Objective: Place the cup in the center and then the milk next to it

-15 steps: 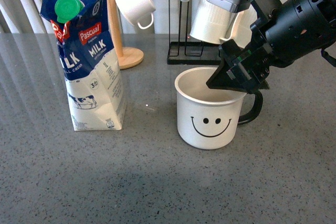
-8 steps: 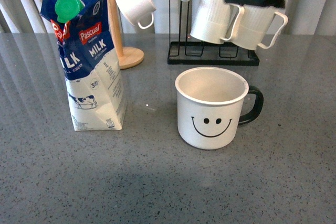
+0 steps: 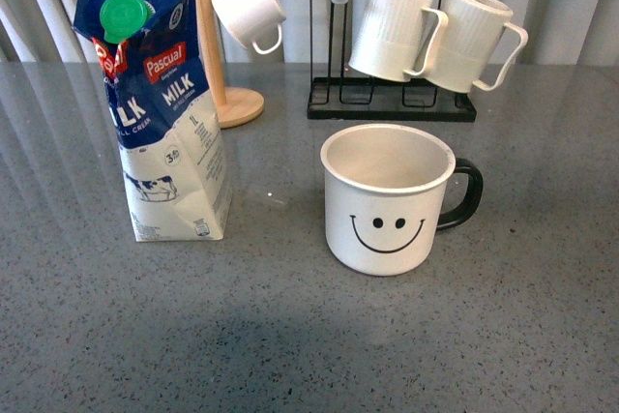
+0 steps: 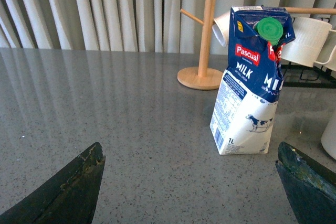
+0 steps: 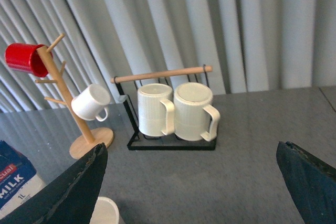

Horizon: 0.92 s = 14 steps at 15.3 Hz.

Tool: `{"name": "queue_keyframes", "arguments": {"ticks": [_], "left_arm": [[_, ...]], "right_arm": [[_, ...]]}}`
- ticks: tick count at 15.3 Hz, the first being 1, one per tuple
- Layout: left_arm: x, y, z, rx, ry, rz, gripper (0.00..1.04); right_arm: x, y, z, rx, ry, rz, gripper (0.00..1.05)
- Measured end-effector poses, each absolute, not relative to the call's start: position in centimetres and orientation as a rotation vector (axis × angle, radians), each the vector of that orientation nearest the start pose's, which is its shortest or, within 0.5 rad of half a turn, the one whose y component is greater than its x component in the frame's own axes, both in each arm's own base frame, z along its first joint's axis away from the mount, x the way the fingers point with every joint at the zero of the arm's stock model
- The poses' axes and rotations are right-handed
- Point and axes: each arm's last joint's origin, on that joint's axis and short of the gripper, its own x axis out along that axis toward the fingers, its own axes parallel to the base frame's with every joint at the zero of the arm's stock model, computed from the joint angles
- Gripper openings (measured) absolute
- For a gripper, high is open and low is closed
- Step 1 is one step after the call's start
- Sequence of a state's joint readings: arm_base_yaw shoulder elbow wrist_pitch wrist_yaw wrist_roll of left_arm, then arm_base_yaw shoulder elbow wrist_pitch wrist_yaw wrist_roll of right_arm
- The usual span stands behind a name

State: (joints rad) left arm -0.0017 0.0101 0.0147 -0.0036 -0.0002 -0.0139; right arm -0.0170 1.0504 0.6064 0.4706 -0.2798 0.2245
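Grey speckled table (image 3: 290,336), front view. A smiley cup (image 3: 387,202) stands near its middle, handle at 3 o'clock. From the cup: milk (image 3: 164,113) upright at 9 o'clock, well apart; a wooden mug tree (image 3: 237,103) at 11 — its round base on the table; a black rack (image 3: 392,108) at 12.

The cup (image 3: 387,205) is cream-white with a black smiley face and a black handle. The milk (image 3: 164,113) carton is dark blue above and white below, with a green cap, a red "Pascual" label, white lettering and a small black-and-white cow. The surface (image 3: 290,345) is grey with fine speckles. The ribbed mugs (image 3: 392,31) are plain white, their rack (image 3: 387,111) black with a pale wood bar. The mug tree (image 5: 89,142) is light tan wood and carries a red cup (image 5: 22,59). The curtains (image 5: 236,24) are pale grey.
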Motion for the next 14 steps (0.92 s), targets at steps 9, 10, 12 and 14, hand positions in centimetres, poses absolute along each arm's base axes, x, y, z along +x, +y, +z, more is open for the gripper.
{"name": "queue_keyframes", "arguments": {"ticks": [9,10,12,14], "left_arm": [[9.7,0.0,16.7,-0.014,-0.001,-0.002,0.98],[9.7,0.0,16.7,-0.014,-0.001,-0.002,0.98],[9.7,0.0,16.7,-0.014,-0.001,-0.002,0.98],[9.7,0.0,16.7,-0.014,-0.001,-0.002,0.98]], "right_arm": [[12.6,0.0,19.8,0.017,0.005,0.003,0.12],[12.4,0.0,19.4,0.008,0.005,0.003,0.01],[12.0,0.0,18.8,0.007,0.000,0.003,0.02],[11.6,0.0,18.2,0.007,0.005,0.003,0.02]]}}
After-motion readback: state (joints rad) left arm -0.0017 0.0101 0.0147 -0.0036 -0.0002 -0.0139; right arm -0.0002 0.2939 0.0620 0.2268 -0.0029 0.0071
